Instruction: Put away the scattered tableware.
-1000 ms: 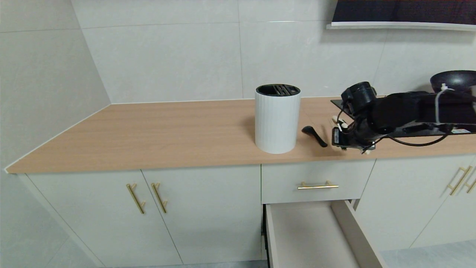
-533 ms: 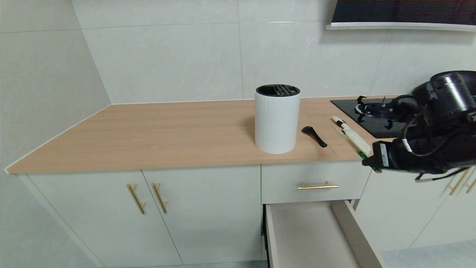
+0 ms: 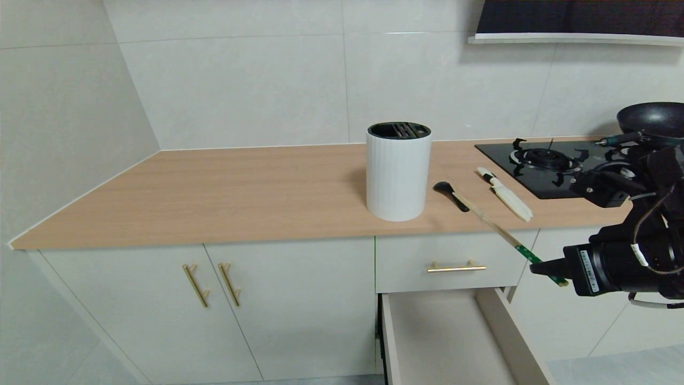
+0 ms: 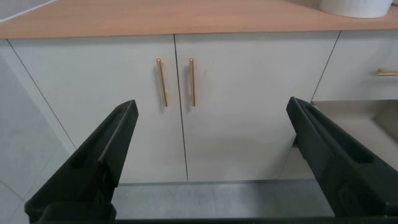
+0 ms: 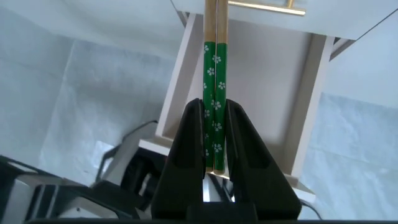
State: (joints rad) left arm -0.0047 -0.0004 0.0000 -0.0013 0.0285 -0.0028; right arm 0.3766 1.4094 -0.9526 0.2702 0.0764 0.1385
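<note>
Paired chopsticks (image 3: 502, 231) held aslant — black spoon (image 3: 446, 189), white knife (image 3: 505, 193) on countertop (image 3: 240, 187)

Kitchen: gas hob (image 3: 545, 160), wooden countertop (image 3: 240, 187), cabinets (image 3: 160, 305)

drawer (image 3: 439, 338) open from above, holder (image 3: 398, 172) beside spoon (image 3: 452, 195)

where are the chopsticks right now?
Head view, right side: the chopsticks are clamped in the right gripper, just off the counter edge over the open drawer, far ends toward the black spoon.
</note>
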